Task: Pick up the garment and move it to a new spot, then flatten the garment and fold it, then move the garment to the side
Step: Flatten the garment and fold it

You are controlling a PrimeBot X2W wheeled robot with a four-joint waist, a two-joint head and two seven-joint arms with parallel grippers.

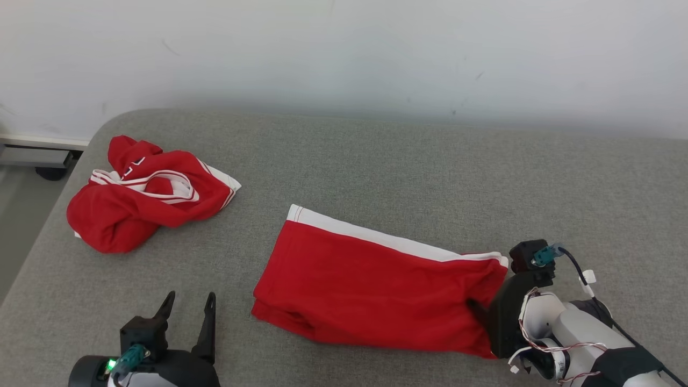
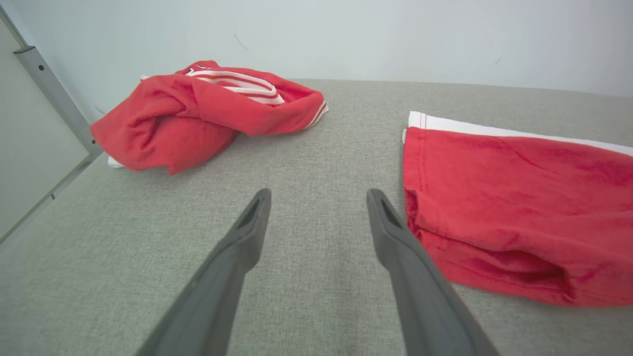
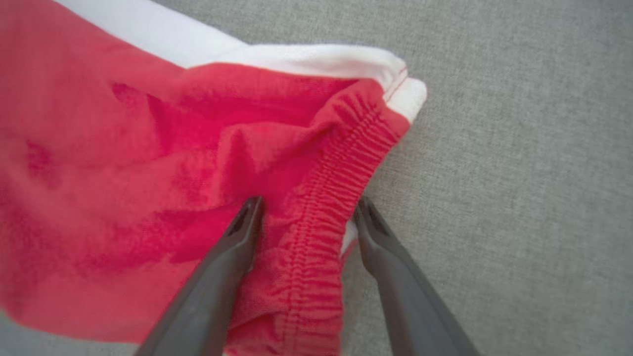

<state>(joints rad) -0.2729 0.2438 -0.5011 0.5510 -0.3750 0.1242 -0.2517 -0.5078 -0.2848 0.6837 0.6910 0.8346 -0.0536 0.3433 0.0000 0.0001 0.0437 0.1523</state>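
Observation:
The garment (image 1: 376, 279), red shorts with a white side stripe, lies flat and folded over on the grey padded surface (image 1: 408, 161). Its elastic waistband (image 3: 321, 217) points toward my right gripper (image 1: 481, 317). In the right wrist view the right gripper (image 3: 307, 202) stands open, its two fingers on either side of the gathered waistband, one on red cloth and one on the grey surface. My left gripper (image 1: 191, 295) rests open near the front left, with nothing between its fingers (image 2: 247, 232). The shorts' hem end (image 2: 519, 198) lies just right of the left gripper (image 2: 319, 193).
A second red garment with white trim (image 1: 145, 193) lies crumpled at the back left (image 2: 198, 113). The surface ends in a rounded left edge, with floor (image 1: 21, 215) beyond it. A pale wall (image 1: 344, 54) runs along the back.

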